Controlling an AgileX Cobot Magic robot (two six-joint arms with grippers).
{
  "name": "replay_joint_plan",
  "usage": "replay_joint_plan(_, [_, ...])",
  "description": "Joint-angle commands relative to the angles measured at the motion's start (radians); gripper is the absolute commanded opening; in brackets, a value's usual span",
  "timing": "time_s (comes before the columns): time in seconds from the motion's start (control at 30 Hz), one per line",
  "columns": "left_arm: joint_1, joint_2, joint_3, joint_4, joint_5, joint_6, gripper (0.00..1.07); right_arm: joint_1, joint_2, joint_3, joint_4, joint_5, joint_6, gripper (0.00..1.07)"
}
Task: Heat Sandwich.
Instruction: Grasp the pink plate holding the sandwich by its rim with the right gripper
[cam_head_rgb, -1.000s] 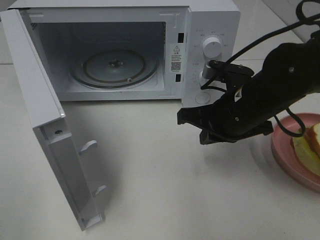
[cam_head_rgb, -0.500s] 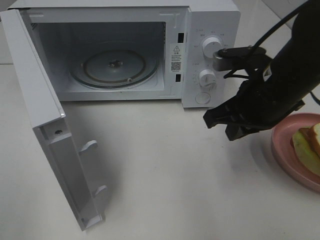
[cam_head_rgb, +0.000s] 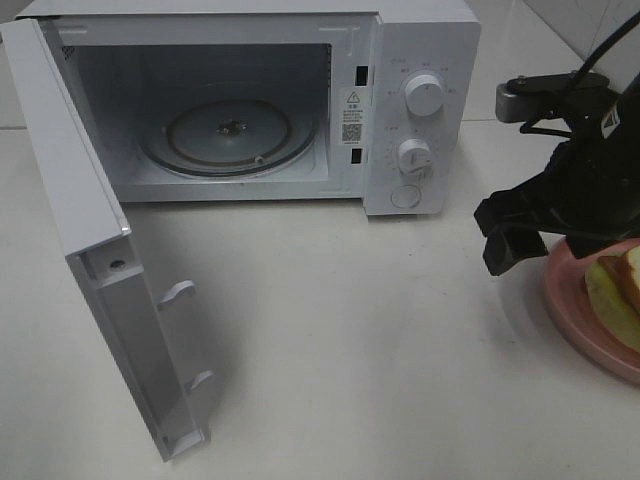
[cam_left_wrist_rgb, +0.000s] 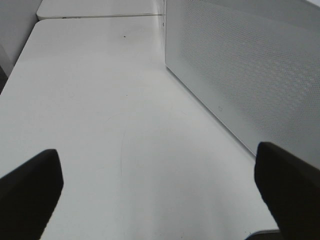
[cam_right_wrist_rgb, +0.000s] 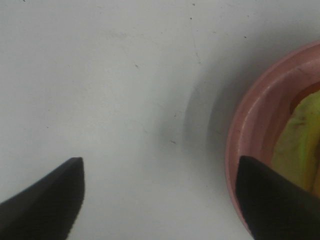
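Right gripper (cam_head_rgb: 497, 238): fingers spread wide with nothing between them, hanging above the table (cam_head_rgb: 350, 330) just left of the pink plate (cam_head_rgb: 566, 300). Sandwich (cam_head_rgb: 618, 292) lies on that plate at the far right, partly cut off by the frame edge and well apart from the microwave (cam_head_rgb: 425, 60). Microwave door (cam_head_rgb: 90, 250) is swung open to the left, glass turntable (cam_head_rgb: 228, 135) visible inside. Left gripper (cam_left_wrist_rgb: 160, 197): also spread wide, empty, over the table beside a white perforated panel (cam_left_wrist_rgb: 250, 75).
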Motion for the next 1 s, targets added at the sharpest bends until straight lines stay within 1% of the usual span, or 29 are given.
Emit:
replay_joint_plan(0.03, [-0.001, -0.026, 0.004, -0.007, -0.006, -0.003, 0.99, -0.023, -0.009, -0.003, -0.039, 0.021, 0.001, 0.98])
replay_joint_plan(0.23, [-0.001, -0.026, 0.004, -0.007, -0.006, -0.003, 0.99, -0.056, -0.009, -0.003, -0.059, 0.032, 0.002, 0.97])
replay_joint_plan(0.27, [-0.001, -0.026, 0.004, -0.007, -0.006, -0.003, 0.99, -0.076, -0.009, -0.003, -0.059, 0.034, 0.008, 0.97])
replay_joint_plan(0.43, [-0.001, -0.026, 0.004, -0.007, -0.006, -0.003, 0.99, -0.110, -0.006, -0.003, -0.060, 0.035, 0.012, 0.96])
replay_joint_plan(0.7, [-0.001, -0.026, 0.004, -0.007, -0.006, -0.003, 0.99, -0.122, 0.040, 0.003, -0.074, 0.034, 0.036, 0.94])
replay_joint_plan(1.0, [-0.001, -0.026, 0.004, -0.007, -0.006, -0.003, 0.99, -0.122, 0.153, 0.003, -0.088, -0.021, 0.053, 0.93])
